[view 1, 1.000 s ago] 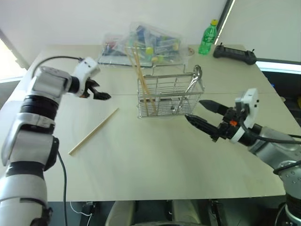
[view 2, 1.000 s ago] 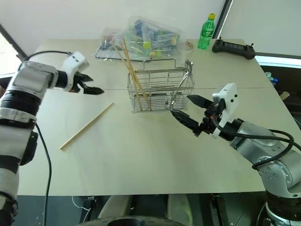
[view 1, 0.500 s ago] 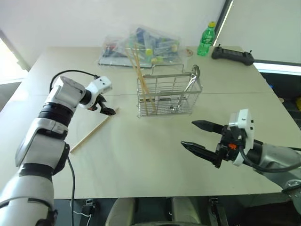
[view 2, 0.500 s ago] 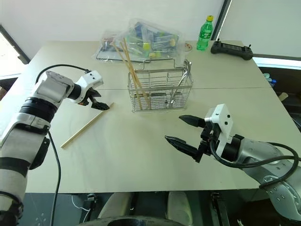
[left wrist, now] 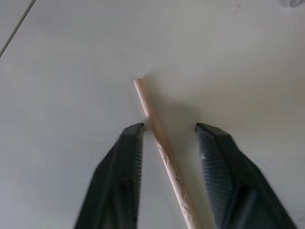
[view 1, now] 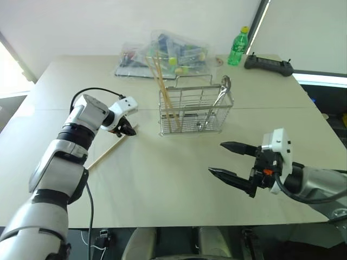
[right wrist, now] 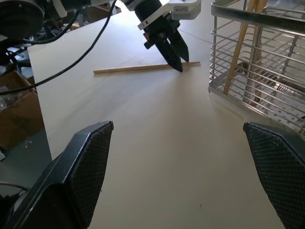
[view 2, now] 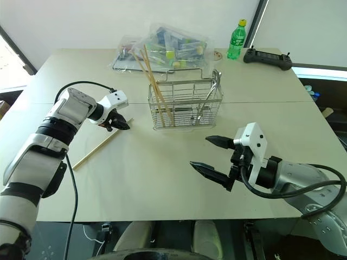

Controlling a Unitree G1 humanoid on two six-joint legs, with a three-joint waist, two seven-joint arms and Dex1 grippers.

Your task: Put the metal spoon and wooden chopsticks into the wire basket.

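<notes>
1. Pale table [view 1: 179, 189] fills the scene, a white wall behind it.
2. Wire basket [view 1: 196, 111] stands mid-table, holding upright wooden chopsticks [view 1: 162, 89] and the metal spoon [view 1: 219, 100].
3. Right gripper [view 1: 232, 161] hovers near the front edge, fingers spread wide, empty.
4. Left gripper [view 1: 129, 130] straddles the far end of a loose chopstick [view 1: 105, 153] lying on the table; one finger touches the stick, the other stands just clear.

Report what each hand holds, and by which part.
Nothing is held yet. The left hand straddles the loose chopstick near its end, jaws not clamped; the right hand is open and empty.
</notes>
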